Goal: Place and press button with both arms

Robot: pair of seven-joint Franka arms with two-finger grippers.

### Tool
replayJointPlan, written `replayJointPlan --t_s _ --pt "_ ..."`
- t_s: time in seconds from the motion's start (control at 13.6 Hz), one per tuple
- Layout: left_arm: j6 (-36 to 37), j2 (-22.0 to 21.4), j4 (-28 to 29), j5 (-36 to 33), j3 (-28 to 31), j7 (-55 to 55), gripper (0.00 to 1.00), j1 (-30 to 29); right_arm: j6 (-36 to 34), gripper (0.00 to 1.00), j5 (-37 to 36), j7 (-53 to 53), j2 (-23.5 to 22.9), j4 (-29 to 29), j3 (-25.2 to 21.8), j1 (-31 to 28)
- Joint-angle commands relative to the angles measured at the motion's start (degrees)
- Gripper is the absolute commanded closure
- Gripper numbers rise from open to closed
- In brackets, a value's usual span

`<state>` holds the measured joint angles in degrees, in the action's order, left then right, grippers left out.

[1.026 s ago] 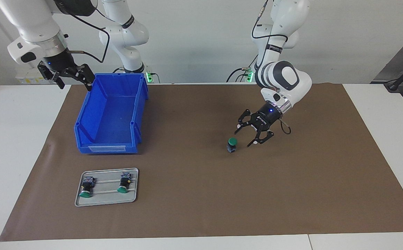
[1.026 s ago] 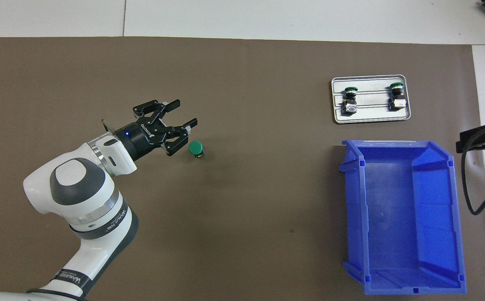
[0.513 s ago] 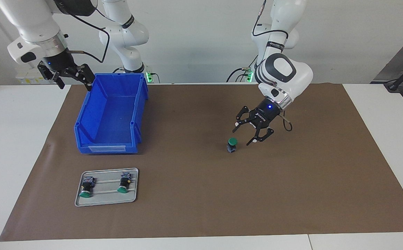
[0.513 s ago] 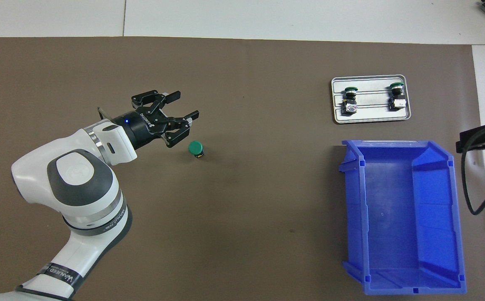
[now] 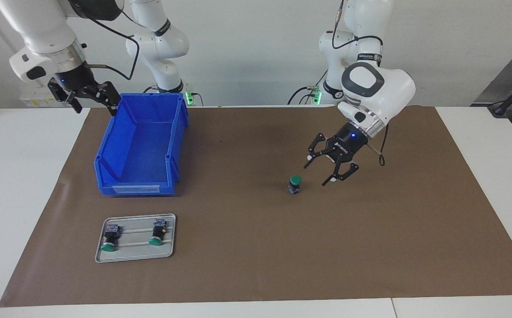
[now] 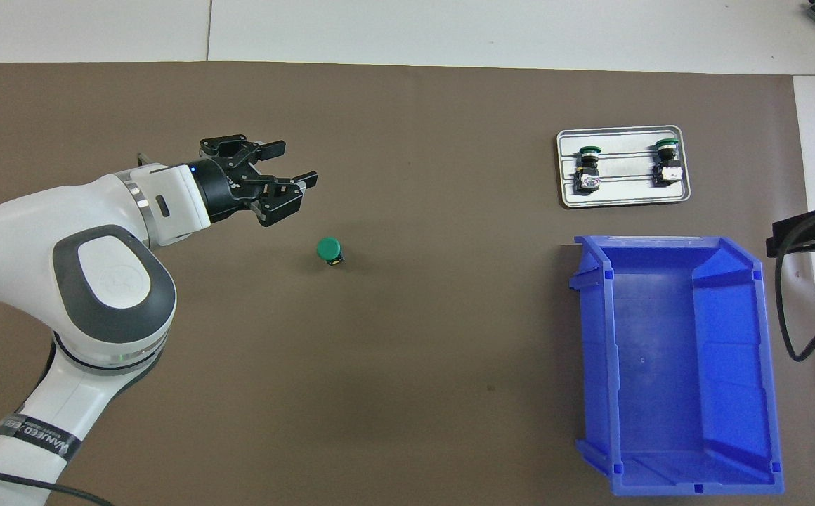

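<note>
A green-capped button [image 5: 295, 183] [image 6: 329, 249] stands upright on the brown mat near the table's middle, untouched. My left gripper [image 5: 318, 173] [image 6: 296, 162] hangs well above the mat beside the button, toward the left arm's end of the table. It is open and holds nothing, with a clear gap to the button. My right gripper [image 5: 96, 104] waits open and empty in the air by the blue bin's corner farthest from the robots. In the overhead view only part of the right gripper [image 6: 804, 235] shows at the edge.
A blue bin [image 5: 137, 187] [image 6: 594, 351] sits toward the right arm's end. Farther from the robots than the bin lies a grey tray [image 5: 134, 256] [image 6: 622, 202] carrying two more green buttons [image 5: 108, 241] [image 5: 156, 236] on their sides.
The left gripper has pulled back from the button toward the left arm's end and risen a little, staying open. The button and the right arm have not moved.
</note>
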<state>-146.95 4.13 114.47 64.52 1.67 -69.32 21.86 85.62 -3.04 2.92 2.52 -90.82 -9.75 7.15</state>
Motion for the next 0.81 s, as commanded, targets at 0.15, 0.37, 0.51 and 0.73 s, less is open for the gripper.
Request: replayJointPlan --t_s 0.15,0.37,0.51,0.73 --pt "3.58 0.62 -2.67 -22.98 -0.01 29.43 0.36 0.2 -0.28 0.0 0.13 -1.25 0.56 -0.06 0.17 -0.21" --pt "11.22 1.4 -6.88 -39.67 -0.09 49.38 0.55 0.73 -0.28 0.0 0.13 -1.25 0.56 -0.06 0.17 -0.21" --pt "12.38 1.94 -7.51 -46.65 -0.35 59.09 0.65 0.82 -0.28 0.0 0.13 -1.25 0.56 -0.06 0.17 -0.21" --pt "16.51 2.03 -6.9 -50.1 -0.18 59.65 1.0 2.84 -0.28 0.0 0.13 -1.25 0.56 -0.06 0.17 -0.21"
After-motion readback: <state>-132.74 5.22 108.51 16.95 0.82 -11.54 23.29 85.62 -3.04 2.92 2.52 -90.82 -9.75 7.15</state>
